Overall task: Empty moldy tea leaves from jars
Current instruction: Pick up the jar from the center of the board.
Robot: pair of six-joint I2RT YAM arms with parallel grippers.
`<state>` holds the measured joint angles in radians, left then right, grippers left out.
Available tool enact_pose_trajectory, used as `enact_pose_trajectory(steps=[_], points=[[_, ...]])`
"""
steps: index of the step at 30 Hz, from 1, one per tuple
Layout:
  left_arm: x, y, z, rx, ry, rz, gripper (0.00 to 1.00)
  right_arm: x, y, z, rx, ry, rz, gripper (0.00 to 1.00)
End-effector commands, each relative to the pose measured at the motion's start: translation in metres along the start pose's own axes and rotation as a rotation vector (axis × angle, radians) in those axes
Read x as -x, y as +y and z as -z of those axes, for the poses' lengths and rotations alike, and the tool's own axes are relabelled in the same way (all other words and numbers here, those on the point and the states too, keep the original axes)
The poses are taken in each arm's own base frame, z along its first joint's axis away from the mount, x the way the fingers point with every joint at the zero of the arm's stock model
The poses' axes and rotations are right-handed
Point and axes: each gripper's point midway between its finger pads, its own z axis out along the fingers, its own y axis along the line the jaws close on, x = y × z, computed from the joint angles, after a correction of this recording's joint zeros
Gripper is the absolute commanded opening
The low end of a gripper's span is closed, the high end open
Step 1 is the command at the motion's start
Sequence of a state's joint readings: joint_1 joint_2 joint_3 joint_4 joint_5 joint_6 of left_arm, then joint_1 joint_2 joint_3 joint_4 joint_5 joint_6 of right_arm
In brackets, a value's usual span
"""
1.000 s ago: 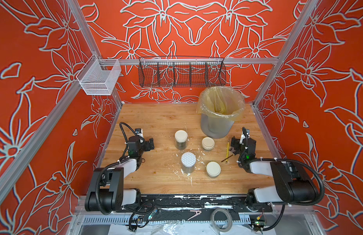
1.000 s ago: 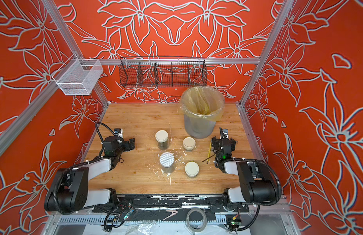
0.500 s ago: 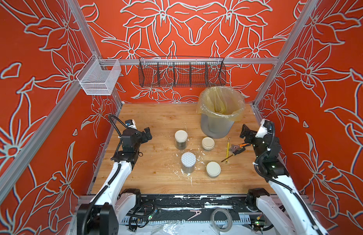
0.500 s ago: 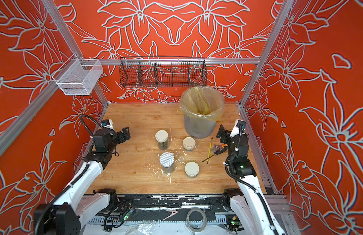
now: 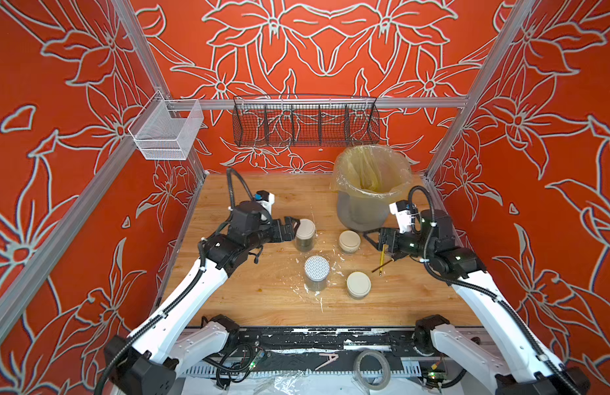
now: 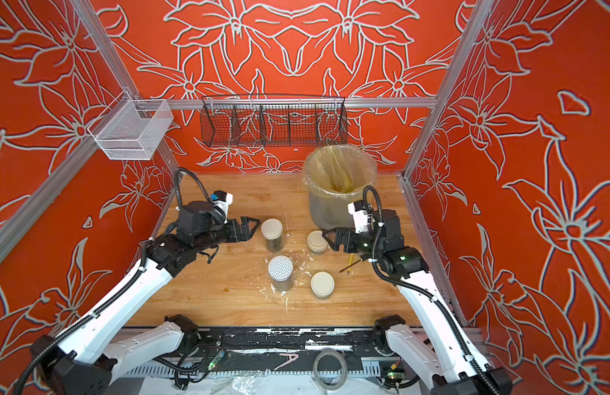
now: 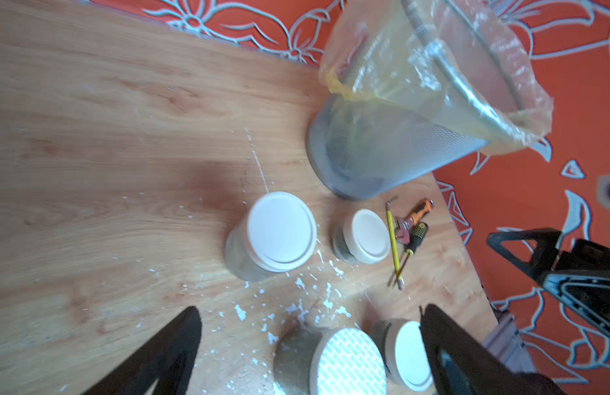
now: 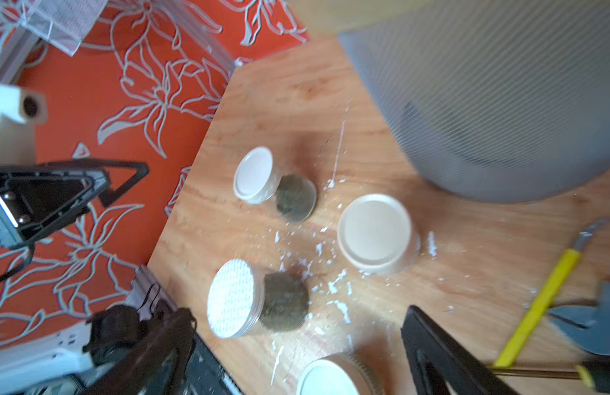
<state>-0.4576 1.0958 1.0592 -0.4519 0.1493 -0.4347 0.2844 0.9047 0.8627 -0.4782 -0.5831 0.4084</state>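
jars [image 5: 316, 273]: upright, lids up, long axis vertical
left gripper [image 5: 291, 228]: spread, just left of far tall jar [image 5: 304, 236]
right gripper [image 5: 371, 239]: spread, right of far squat jar [image 5: 349, 241]

both arms stretch forward and inward, left gripper [image 5: 291, 228] and right gripper [image 5: 372, 240] each gaping wide.

Lab cell: aluminium frame [image 5: 416, 101], patterned walls [image 5: 331, 41]

Twin overheads, close wrist views, shared jars [image 5: 316, 273]
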Motion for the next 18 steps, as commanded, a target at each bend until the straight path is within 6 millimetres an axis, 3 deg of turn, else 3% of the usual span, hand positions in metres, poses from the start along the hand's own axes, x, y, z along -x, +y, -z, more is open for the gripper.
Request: enact_pose_trajectory(steps=[1,5,13,18], points=[[-0.013,0.0,-0.018,0.105,0.11,-0.097,1.0,-0.004,0.027,-0.002,0.073,0.041,0.009,0.97],[-0.018,-0.001,-0.047,0.195,0.199,-0.184,0.98,-0.008,0.032,-0.012,0.076,0.051,0.025,0.97],[-0.03,0.017,-0.104,0.317,0.322,-0.22,0.98,-0.015,0.032,-0.019,0.054,0.085,0.044,0.97],[-0.035,0.029,-0.124,0.382,0.354,-0.225,0.98,-0.016,0.031,-0.017,0.04,0.086,0.052,0.97]])
